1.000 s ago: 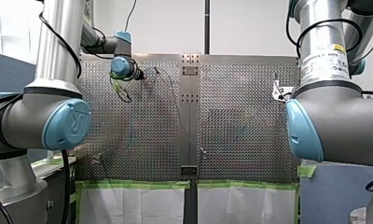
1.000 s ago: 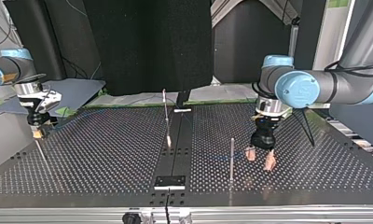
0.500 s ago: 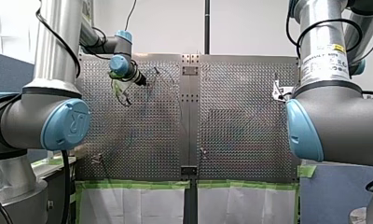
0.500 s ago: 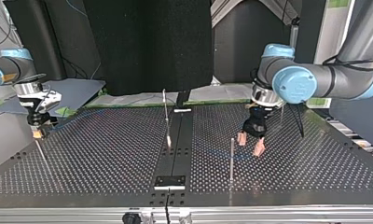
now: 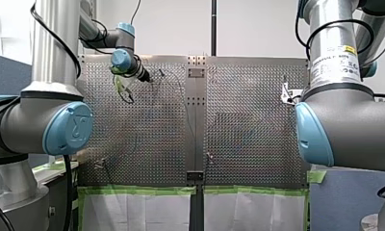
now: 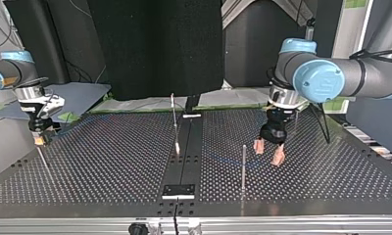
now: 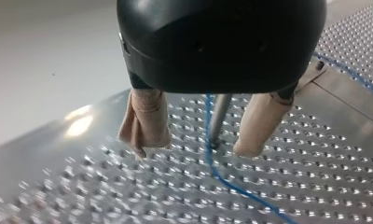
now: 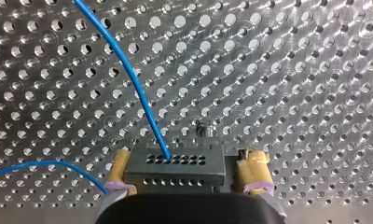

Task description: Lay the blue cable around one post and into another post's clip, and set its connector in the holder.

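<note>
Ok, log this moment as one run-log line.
left gripper: open, beside post and clear of blue cable | right gripper: shut on connector, blue cable leading out of it

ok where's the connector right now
In the right wrist view the dark connector sits between the yellow pads of my right pincer, over the perforated table, with the blue cable leaving its face; that pincer is at the top view's left edge.
</note>
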Motion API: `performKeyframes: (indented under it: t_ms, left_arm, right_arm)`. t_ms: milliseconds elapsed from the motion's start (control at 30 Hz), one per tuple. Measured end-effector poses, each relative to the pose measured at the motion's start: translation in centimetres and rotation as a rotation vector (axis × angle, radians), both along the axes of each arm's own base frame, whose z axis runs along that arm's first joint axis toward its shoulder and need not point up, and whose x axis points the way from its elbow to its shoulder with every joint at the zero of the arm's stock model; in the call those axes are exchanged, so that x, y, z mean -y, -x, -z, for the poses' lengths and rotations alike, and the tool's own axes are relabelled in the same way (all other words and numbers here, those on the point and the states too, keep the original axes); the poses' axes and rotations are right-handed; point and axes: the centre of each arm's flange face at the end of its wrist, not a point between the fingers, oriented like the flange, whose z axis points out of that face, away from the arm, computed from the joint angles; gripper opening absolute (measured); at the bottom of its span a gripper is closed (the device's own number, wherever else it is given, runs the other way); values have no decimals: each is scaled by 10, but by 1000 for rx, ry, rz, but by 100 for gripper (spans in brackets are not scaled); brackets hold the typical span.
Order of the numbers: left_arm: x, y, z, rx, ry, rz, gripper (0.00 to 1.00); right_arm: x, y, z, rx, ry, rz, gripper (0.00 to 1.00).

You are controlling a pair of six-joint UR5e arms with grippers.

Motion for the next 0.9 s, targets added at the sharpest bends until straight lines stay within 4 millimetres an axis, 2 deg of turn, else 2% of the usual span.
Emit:
performKeyframes:
  t_ms: [200,533,667,900]
  left_arm:
    - [-10,15,-24,13,-54,-56,100]
    - [-20,47,-99,95,-144,-146,100]
    - [-18,60,-126,122,-178,-163,100]
    - [-4,71,-152,137,-239,-100,100]
  right_arm:
    - [0,0,0,0,0,0,100]
    - [0,0,0,0,0,0,100]
    - [0,0,0,0,0,0,100]
    - [0,0,0,0,0,0,100]
